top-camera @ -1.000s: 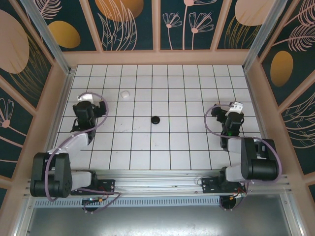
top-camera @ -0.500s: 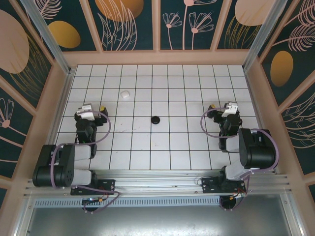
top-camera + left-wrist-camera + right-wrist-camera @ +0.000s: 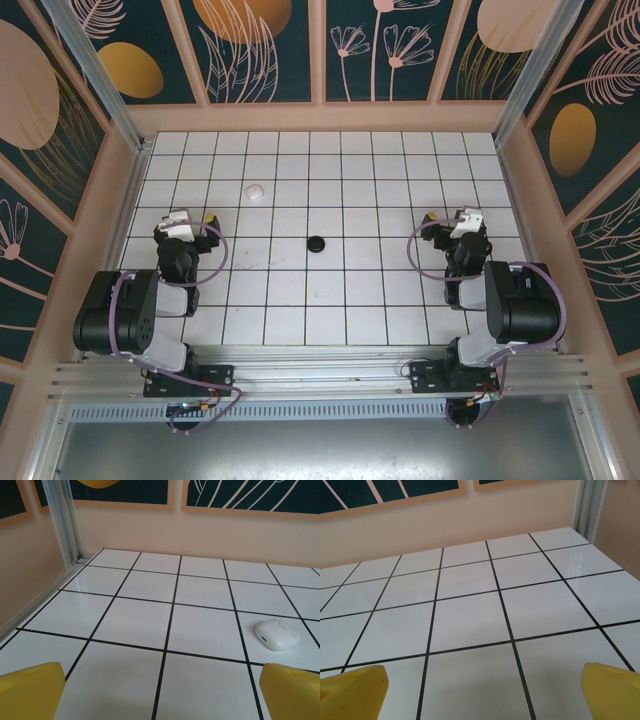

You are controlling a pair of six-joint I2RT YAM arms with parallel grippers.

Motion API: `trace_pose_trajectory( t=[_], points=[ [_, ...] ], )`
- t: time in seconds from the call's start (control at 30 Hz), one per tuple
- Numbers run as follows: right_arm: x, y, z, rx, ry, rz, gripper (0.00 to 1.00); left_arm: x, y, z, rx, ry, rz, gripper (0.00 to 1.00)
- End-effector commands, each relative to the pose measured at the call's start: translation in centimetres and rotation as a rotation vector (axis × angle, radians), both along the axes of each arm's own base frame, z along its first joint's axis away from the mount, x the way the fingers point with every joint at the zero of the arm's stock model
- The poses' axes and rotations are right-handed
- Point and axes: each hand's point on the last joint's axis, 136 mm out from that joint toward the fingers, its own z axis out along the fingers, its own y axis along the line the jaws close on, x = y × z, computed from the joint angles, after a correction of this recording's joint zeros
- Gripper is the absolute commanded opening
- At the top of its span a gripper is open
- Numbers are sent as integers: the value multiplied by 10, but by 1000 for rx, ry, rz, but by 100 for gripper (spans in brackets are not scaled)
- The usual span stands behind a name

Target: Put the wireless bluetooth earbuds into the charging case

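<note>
The left jaws stand wide apart and hold nothing, their yellow pads point(image 3: 31, 690) framing bare tile. The right jaws gape the same way, pads point(image 3: 352, 687) over blank squares. Ahead and to the right of the left jaws lies the charging case point(image 3: 276, 634), a smooth, glossy white pebble whose lid looks closed. A round black disc sits mid-surface point(image 3: 400, 160) between the 2 arms, well apart from the case. The earbuds are not in view. They are probably very light, hard and slick, so likely to skid on the glazed tiles. Pinching gently across a stem seems best.
</note>
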Motion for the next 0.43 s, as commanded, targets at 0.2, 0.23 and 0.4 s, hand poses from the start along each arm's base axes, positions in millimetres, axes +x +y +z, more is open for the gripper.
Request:
trace_pose_trajectory(
  t=[0.2, 0.23, 0.4],
  points=[
    [2, 7, 9, -10, -40, 37, 99, 3, 1, 14, 2, -49, 4, 99],
    [2, 7, 9, -10, -41, 36, 99, 3, 1, 14, 3, -49, 4, 99],
    [1, 7, 9, -11, -42, 37, 99, 3, 1, 14, 2, -49, 3, 99]
  ],
)
